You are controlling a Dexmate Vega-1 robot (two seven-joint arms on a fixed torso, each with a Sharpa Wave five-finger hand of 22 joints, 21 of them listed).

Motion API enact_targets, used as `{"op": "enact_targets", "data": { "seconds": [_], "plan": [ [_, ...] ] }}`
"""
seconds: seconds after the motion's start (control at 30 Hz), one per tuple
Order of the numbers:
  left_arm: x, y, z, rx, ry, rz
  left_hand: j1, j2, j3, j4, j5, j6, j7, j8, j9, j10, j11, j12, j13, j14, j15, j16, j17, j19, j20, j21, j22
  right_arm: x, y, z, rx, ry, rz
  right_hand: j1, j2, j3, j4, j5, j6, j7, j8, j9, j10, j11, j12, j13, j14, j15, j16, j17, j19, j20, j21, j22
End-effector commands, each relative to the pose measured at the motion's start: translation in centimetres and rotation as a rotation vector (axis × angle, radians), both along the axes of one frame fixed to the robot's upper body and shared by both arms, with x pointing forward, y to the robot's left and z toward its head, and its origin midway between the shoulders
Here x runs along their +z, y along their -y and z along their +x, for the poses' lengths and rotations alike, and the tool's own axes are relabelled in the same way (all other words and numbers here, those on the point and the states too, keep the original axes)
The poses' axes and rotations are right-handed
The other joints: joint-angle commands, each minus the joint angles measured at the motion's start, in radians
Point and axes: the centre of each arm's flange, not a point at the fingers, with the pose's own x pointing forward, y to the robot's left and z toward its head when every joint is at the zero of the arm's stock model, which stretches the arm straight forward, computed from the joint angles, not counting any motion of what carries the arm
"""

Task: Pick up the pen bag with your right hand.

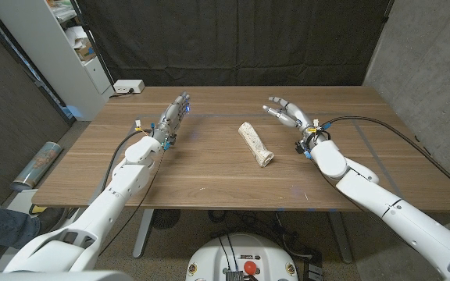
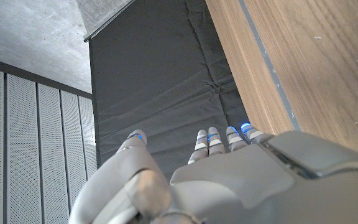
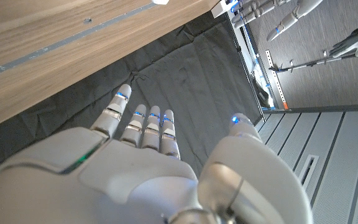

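the long cream-coloured fabric pen bag (image 1: 255, 144) lies on the brown wooden counter (image 1: 209, 168), near its middle, angled, touched by nothing. the right hand (image 1: 289, 112) hovers just to the right of the pen bag and a little beyond it, fingers spread and holding nothing. the left hand (image 1: 174, 115) sits well left of the pen bag, fingers straight and close together, empty. a white power strip (image 1: 127, 87) lies far beyond the pen bag at the counter's back left corner.

1 pen bag (image 1: 255, 144), 1 white box (image 1: 127, 87), 2 hands
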Motion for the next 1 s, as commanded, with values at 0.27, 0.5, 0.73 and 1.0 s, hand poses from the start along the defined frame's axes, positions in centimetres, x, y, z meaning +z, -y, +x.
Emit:
{"op": "enact_targets", "data": {
  "seconds": [0.27, 0.5, 0.73, 1.0],
  "plan": [
    [0.4, 0.6, 0.4, -0.007, 0.004, 0.003, 0.004, 0.006, 0.003, -0.007, -0.005, 0.009, 0.008, 0.000, 0.003, 0.001, 0.011, 0.002, -0.002, 0.003, 0.004, -0.001, 0.001, 0.000, 0.004, -0.001, 0.004, -0.2, -1.6, -1.1, -0.111, 0.063, -0.121, 0.018, -0.005, 0.003, -0.013, 0.010, -0.009, -0.002, -0.003, 0.004, -0.001, 0.005, -0.001, 0.002, 0.004, 0.013, 0.006, -0.001, 0.016, -0.001, -0.005, 0.004],
    [0.3, 0.5, 0.4, -0.008, 0.004, 0.001, 0.004, 0.006, 0.003, -0.008, -0.005, 0.010, 0.009, 0.000, 0.003, 0.001, 0.007, 0.002, -0.003, 0.003, 0.005, -0.001, 0.001, 0.001, 0.004, -0.002, 0.004, -0.5, -2.4, -1.3, -0.121, 0.069, -0.150, 0.023, -0.006, 0.003, -0.017, 0.011, -0.012, -0.003, -0.004, 0.004, -0.006, 0.007, -0.002, 0.002, 0.001, 0.015, 0.004, -0.002, 0.017, 0.000, -0.009, 0.004],
    [0.2, 0.4, 0.4, -0.011, 0.001, 0.000, 0.004, 0.007, 0.002, -0.009, -0.006, 0.010, 0.007, -0.001, 0.003, 0.001, 0.005, 0.002, -0.004, 0.001, 0.005, -0.002, 0.001, 0.001, 0.004, -0.002, 0.004, -0.7, -3.4, -1.5, -0.112, 0.077, -0.190, 0.029, -0.008, 0.003, -0.022, 0.012, -0.020, -0.003, -0.006, 0.004, -0.012, 0.006, -0.005, 0.002, -0.003, 0.016, 0.003, -0.002, 0.016, 0.002, -0.013, 0.004],
    [0.3, 0.5, 0.1, -0.013, 0.010, 0.001, 0.004, 0.008, 0.002, -0.010, -0.007, 0.011, 0.007, -0.001, 0.004, 0.001, 0.004, 0.002, -0.005, 0.002, 0.004, -0.002, 0.001, 0.000, 0.006, -0.003, 0.004, -0.7, -4.2, -1.8, -0.111, 0.090, -0.227, 0.033, -0.008, 0.004, -0.025, 0.013, -0.024, -0.006, -0.007, 0.004, -0.016, 0.010, -0.006, 0.002, -0.008, 0.016, 0.001, -0.003, 0.015, 0.004, -0.016, 0.004]
  ]
}}
